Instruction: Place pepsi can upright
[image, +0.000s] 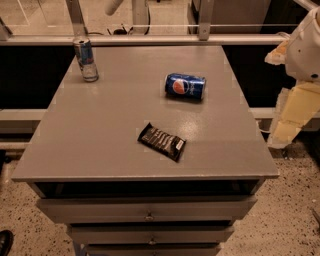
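Beyond the drawers (149, 216) and a candy bar wrapper (161, 142), the pepsi can (185, 86) lies on its side on the tabletop (100, 130), long axis running roughly toward the hand (292, 117), which hangs off the can's far side, past the tabletop's edge; it stands fully open.

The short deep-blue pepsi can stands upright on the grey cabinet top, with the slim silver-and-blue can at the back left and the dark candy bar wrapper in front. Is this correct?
No: the camera view shows the short deep-blue pepsi can lying on its side, not upright. The rest is correct. The gripper hangs beyond the right edge of the grey cabinet top.
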